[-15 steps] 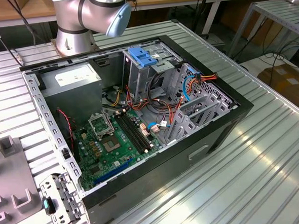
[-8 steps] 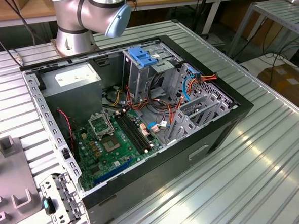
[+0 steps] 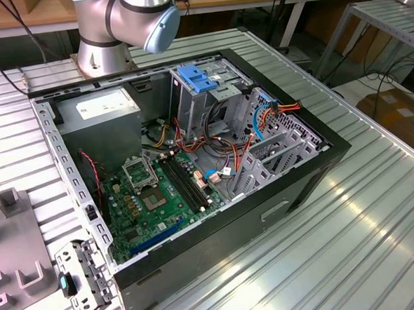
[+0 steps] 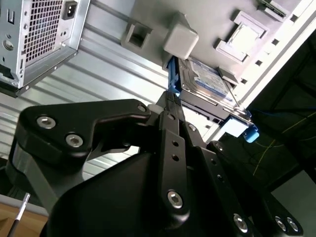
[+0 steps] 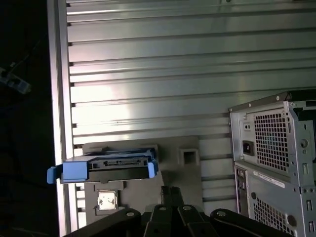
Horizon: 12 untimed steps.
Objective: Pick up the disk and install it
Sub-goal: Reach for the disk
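Observation:
The disk (image 4: 207, 79) is a silver-grey drive with a white-and-blue label and blue side rails. It rests on a grey fixture plate (image 4: 276, 34), and the first wrist view shows the disk (image 5: 106, 167) edge-on with its blue rails on the plate (image 5: 185, 173). My gripper (image 4: 170, 101) hangs just short of the disk's near blue rail, its black fingers close together and holding nothing. In the first wrist view the gripper (image 5: 170, 191) sits a little apart from the disk, beside it.
An open computer case (image 3: 293, 192) lies on the ribbed metal table (image 3: 381, 243), with a blue bracket (image 3: 197, 78) on its drive bay and a grey power supply box (image 3: 102, 109). The case's vented back (image 5: 271, 148) stands near the fixture. A loose metal bracket (image 3: 84, 278) lies by the case.

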Each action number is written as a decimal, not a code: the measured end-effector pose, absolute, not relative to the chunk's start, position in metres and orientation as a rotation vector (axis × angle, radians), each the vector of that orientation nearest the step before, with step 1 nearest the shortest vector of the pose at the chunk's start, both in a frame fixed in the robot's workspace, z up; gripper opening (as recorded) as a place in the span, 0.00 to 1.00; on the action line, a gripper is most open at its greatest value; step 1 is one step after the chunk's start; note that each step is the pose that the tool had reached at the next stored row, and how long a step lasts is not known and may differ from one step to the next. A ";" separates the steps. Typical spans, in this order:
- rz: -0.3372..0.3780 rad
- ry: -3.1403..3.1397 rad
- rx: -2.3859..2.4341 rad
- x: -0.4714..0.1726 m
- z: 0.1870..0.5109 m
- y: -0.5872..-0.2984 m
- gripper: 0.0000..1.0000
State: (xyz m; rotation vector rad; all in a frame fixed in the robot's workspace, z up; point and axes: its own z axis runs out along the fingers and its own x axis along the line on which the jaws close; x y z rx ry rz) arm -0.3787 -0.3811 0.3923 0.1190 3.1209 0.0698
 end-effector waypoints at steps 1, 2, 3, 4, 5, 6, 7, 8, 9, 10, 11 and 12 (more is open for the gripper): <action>0.070 3.121 0.119 -0.384 0.392 -0.379 0.11; 0.070 3.121 0.119 -0.387 0.392 -0.377 0.11; 0.070 3.121 0.119 -0.391 0.391 -0.376 0.11; 0.070 3.121 0.119 -0.398 0.391 -0.376 0.11; 0.070 3.121 0.119 -0.402 0.391 -0.375 0.11; 0.069 3.121 0.119 -0.410 0.390 -0.375 0.11; 0.070 3.121 0.119 -0.416 0.390 -0.375 0.11; 0.070 3.121 0.119 -0.420 0.389 -0.375 0.11; 0.070 3.122 0.119 -0.429 0.389 -0.375 0.11; 0.070 3.123 0.119 -0.433 0.389 -0.375 0.11; 0.070 3.123 0.119 -0.438 0.388 -0.375 0.11; 0.069 3.124 0.119 -0.445 0.388 -0.374 0.11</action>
